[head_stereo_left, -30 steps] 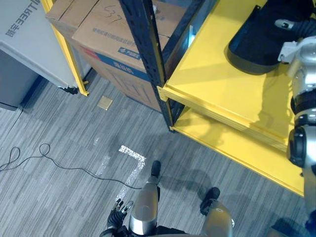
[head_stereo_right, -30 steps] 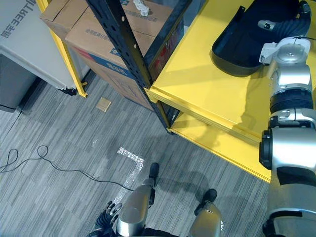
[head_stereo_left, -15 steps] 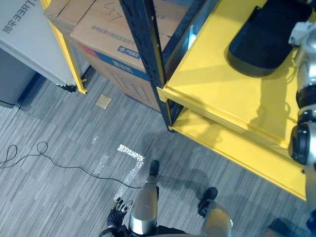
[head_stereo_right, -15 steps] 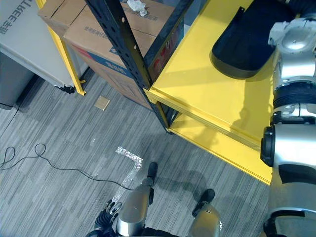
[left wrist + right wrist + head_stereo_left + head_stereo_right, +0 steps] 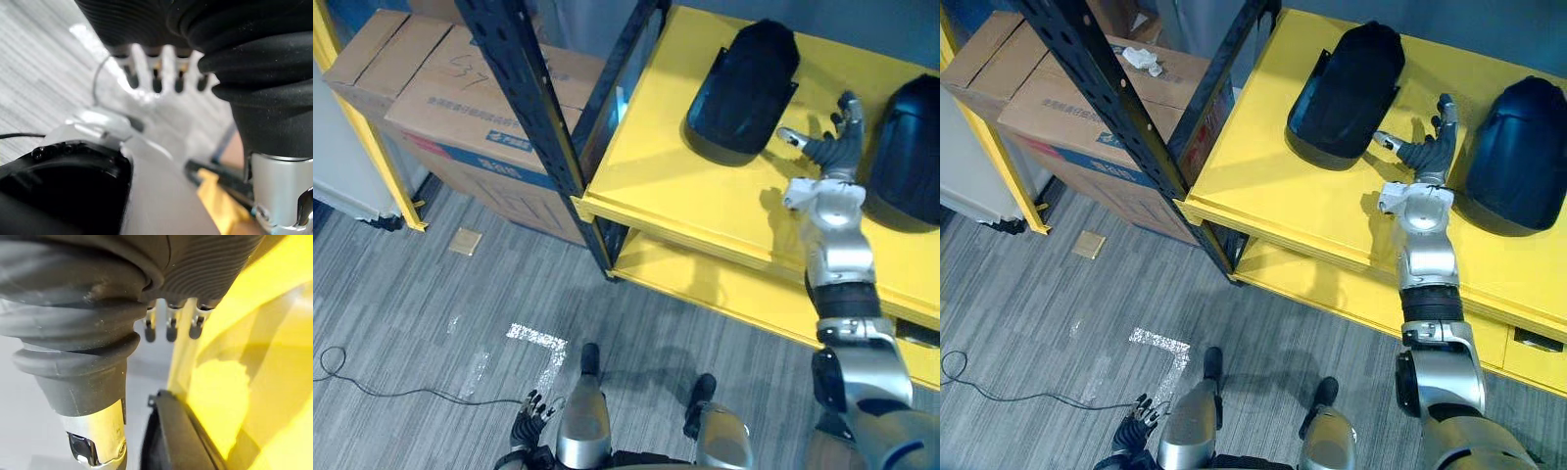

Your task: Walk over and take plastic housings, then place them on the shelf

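Right eye view: splayed right hand (image 5: pixel 1425 152) between two housings (image 5: pixel 1342 83)

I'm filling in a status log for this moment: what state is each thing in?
Left housing: lying on the yellow shelf, not held.
Right housing: lying on the same shelf, not held.
Right hand: open, above the shelf between the two housings, holding nothing.
Left hand: open, hanging by the left thigh, empty.
Cardboard box: closed, beside the shelf.
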You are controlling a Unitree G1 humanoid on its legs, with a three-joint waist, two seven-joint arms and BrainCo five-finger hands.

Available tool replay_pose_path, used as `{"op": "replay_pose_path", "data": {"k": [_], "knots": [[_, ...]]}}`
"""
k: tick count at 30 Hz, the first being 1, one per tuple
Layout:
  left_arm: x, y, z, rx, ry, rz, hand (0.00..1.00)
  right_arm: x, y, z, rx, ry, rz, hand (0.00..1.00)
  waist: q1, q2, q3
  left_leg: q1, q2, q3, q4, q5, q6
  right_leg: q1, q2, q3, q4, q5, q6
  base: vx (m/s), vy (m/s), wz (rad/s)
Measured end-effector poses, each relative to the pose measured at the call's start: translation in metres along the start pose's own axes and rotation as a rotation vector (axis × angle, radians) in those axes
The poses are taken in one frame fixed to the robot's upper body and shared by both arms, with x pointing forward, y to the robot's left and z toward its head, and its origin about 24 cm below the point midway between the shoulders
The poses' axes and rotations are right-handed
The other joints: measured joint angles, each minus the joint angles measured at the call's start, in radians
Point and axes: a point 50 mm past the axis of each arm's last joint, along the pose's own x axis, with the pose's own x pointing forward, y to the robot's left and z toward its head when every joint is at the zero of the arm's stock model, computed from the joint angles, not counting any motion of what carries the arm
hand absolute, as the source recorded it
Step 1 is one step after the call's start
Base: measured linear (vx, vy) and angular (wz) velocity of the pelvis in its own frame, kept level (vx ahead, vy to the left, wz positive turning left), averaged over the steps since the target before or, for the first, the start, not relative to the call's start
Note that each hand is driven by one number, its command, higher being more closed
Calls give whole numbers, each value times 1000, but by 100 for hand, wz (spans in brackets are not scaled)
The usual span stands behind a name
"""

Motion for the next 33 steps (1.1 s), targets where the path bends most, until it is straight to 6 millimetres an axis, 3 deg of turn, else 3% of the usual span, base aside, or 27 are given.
{"op": "replay_pose_path", "data": {"k": [3, 12, 21, 33], "knots": [[0, 4, -2, -2, 10, 18, 0, -1, -1, -1, 18, 4, -5, 0, -1, -13, -7, -9, -2, 1, 0, 0, 0, -4, -1, 0, -10, 6, 2, -4, 4, 1], [0, 5, -4, 0, 16, 27, 0, -7, -11, -25, 83, 96, -160, 0, -3, -13, -7, -33, -7, -4, 3, 1, 0, -25, -4, 0, -8, 10, 3, -1, 1, 0], [1, 4, -2, -3, 10, 25, 0, -5, -26, -30, 159, 105, -271, 0, -4, -13, -7, -35, -21, -4, 3, 1, 1, -34, -19, 4, 4, 9, 4, 0, 0, 0], [1, 5, -4, -2, 7, 32, 0, -6, -28, -35, 185, 117, -280, 0, -16, -13, -7, -32, -23, -1, 2, 3, 3, -38, -24, 9, 14, 9, 4, -5, 3, 0]]}}
